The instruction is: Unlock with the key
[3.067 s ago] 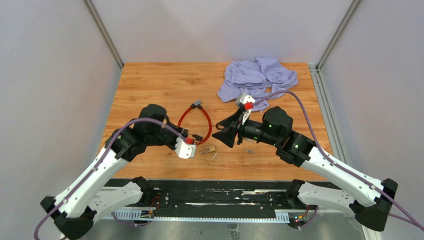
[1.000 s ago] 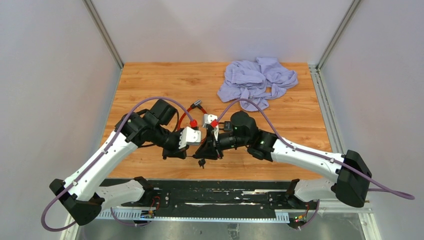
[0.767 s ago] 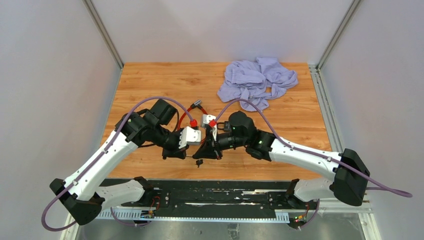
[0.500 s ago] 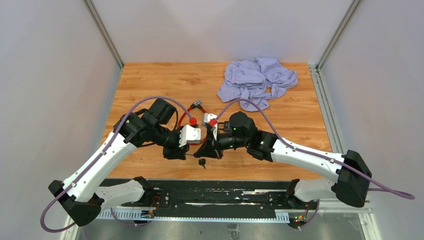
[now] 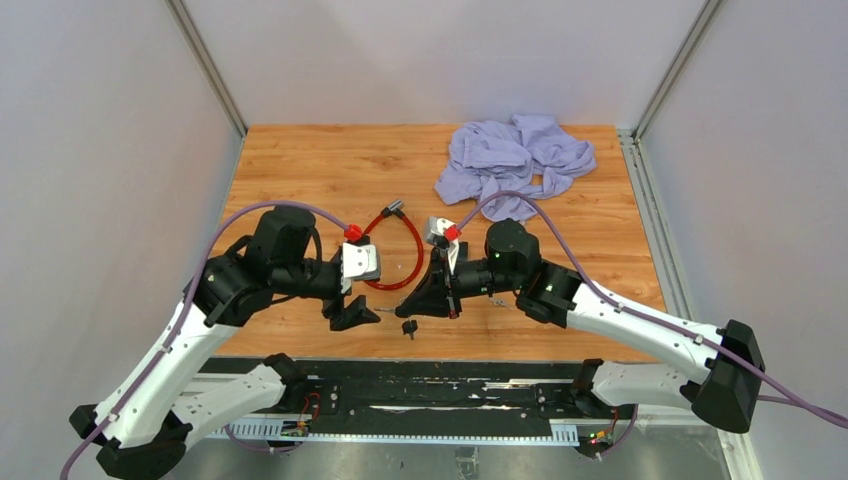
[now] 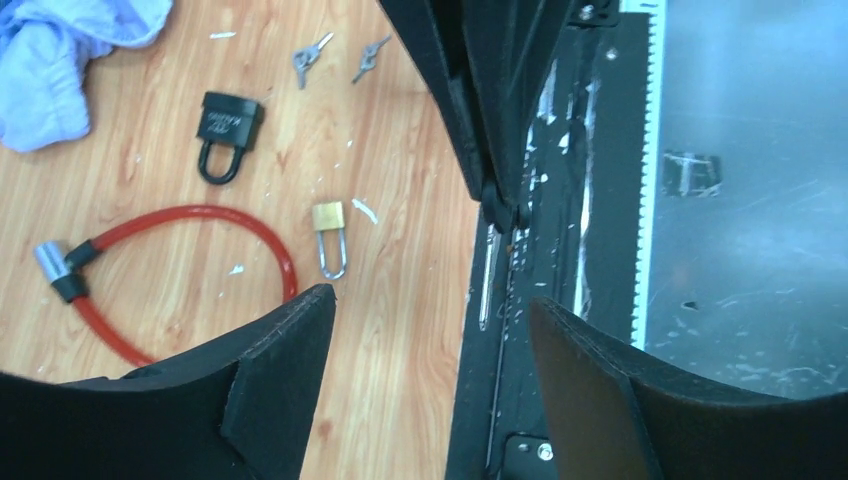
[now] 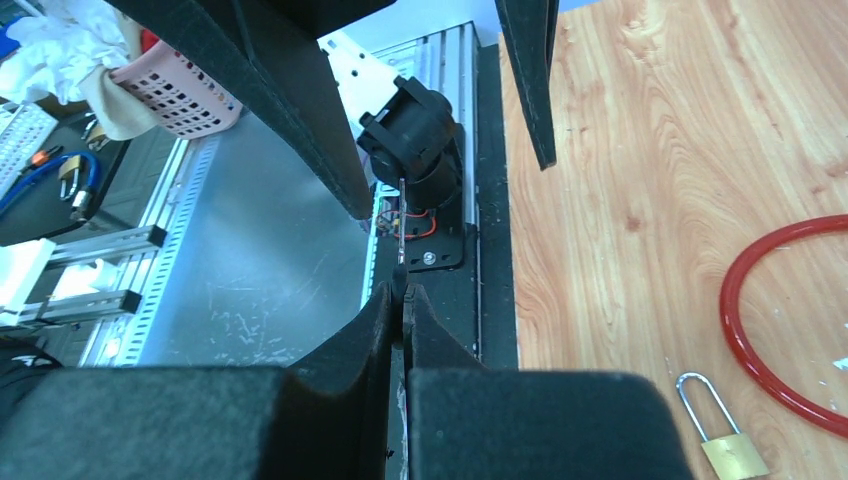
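At the near table edge the right gripper (image 7: 400,298) is pressed together on what looks like a small dark-headed key (image 5: 408,327). Beside it the left gripper (image 6: 430,305) stands spread and empty. So the key seems secured, but nothing is unlocked. Just beyond, the brass padlock (image 6: 330,236) lies on the table with its shackle closed, and so do the black padlock (image 6: 225,125) and red cable lock (image 6: 190,210) farther back. Inserting and turning the key are left.

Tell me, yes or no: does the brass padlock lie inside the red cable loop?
No: the brass padlock lies on the wood outside the red cable loop, just beside its curve.
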Controlling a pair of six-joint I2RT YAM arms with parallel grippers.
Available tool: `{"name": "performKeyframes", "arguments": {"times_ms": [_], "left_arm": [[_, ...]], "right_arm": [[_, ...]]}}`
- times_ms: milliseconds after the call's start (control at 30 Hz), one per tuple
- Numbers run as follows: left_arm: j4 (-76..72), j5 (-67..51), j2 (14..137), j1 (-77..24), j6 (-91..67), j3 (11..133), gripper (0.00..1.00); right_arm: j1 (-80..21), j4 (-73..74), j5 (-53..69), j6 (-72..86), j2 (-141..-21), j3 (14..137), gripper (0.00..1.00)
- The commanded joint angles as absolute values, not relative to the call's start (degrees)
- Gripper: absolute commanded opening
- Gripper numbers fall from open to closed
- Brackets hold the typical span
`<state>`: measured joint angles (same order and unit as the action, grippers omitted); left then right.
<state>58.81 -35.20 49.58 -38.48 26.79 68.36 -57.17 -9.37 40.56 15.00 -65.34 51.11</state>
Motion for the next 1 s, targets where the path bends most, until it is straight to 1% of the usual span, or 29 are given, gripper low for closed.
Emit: {"name": "performKeyframes", "arguments": {"times_ms": [0, 233, 300, 567, 633, 667, 733, 800, 833, 867, 967], "left_arm": [[55.71, -43.09, 49.78, -38.76, 20.95, 67.45, 0.71], [57.20, -45.48, 52.14, -38.76, 20.48, 67.41, 0.42], [57.22, -45.70, 52.28, -38.78, 20.35, 67.45, 0.36], [57.87, -44.35, 52.98, -38.76, 20.27, 67.04, 0.29], [58.36, -44.22, 53.25, -38.76, 20.22, 67.02, 0.30], [58.62, -44.21, 53.34, -38.76, 20.22, 67.03, 0.33], [58.88, -43.98, 53.28, -38.76, 20.30, 67.04, 0.42], [58.89, -43.78, 53.06, -38.76, 20.25, 66.97, 0.46], [58.89, -43.84, 52.94, -38.76, 20.23, 66.98, 0.45], [58.89, -43.98, 52.76, -38.76, 20.24, 66.93, 0.41], [58.54, -44.55, 52.42, -38.76, 19.97, 66.69, 0.21]], "right_arm": [[-55.85, -10.95, 44.93, 17.35, -64.29, 51.46, 0.01], [-55.46, -9.48, 45.49, 16.96, -65.26, 53.24, 0.01], [-55.34, -9.32, 45.27, 16.79, -65.30, 53.31, 0.01], [-55.22, -9.34, 44.67, 16.47, -65.44, 53.61, 0.01], [-55.20, -9.04, 44.34, 16.24, -65.39, 53.70, 0.01], [-55.20, -8.86, 44.14, 16.04, -65.39, 53.82, 0.01], [-55.20, -8.33, 43.83, 15.81, -65.48, 54.01, 0.01], [-55.20, -8.14, 43.72, 15.66, -65.57, 54.12, 0.01], [-55.25, -8.09, 43.64, 15.62, -65.64, 54.09, 0.01], [-55.25, -8.09, 43.49, 15.57, -65.70, 54.13, 0.01], [-55.23, -8.25, 43.33, 15.63, -65.89, 54.31, 0.01]]}}
